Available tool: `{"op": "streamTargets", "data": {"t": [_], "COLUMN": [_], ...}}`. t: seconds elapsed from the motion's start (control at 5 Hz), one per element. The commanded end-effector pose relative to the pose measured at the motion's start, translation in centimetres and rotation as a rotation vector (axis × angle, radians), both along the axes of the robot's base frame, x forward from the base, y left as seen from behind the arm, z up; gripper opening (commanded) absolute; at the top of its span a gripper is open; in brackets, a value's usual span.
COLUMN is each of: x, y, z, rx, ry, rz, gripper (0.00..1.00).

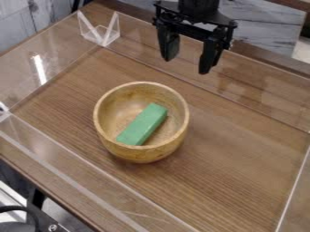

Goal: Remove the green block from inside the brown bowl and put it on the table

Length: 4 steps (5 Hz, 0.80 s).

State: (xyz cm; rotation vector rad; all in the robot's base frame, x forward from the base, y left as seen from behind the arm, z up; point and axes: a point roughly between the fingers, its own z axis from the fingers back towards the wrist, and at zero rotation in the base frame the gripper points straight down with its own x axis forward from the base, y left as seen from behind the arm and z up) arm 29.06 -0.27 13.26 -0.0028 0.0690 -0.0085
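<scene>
The green block (143, 124) is seen lying inside the brown bowl (177, 139), slanted from lower left to upper right, with pale speckled floor left bare on either side of it. The bowl is set near the middle of the table (242, 172), well apart from every clear acrylic wall (54, 63) (broad strips of bare wood are left all round it). The gripper (187, 54) is held above and behind the bowl, toward the far edge, pointed down with its black fingers (208, 56) spread wide; nothing is gripped between them. Open air is left between the fingertips and the bowl's rim, which is touched by nothing.
</scene>
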Motion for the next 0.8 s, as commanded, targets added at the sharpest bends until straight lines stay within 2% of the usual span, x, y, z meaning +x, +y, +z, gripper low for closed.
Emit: {"op": "streamTargets", "data": {"t": [0.0,0.2,0.4,0.6], "x": [-0.8,-2.8,-4.2,-4.2], "y": [0.9,2.7,3.8,4.0], "z": [-0.7,-3.3,-5.1,-5.9], "rx": [0.001,0.002,0.008,0.002], "ry": [0.002,0.024,0.009,-0.004], "rz": [0.001,-0.019,-0.048,-0.048], "gripper": [1.0,1.0,1.0,1.0]}}
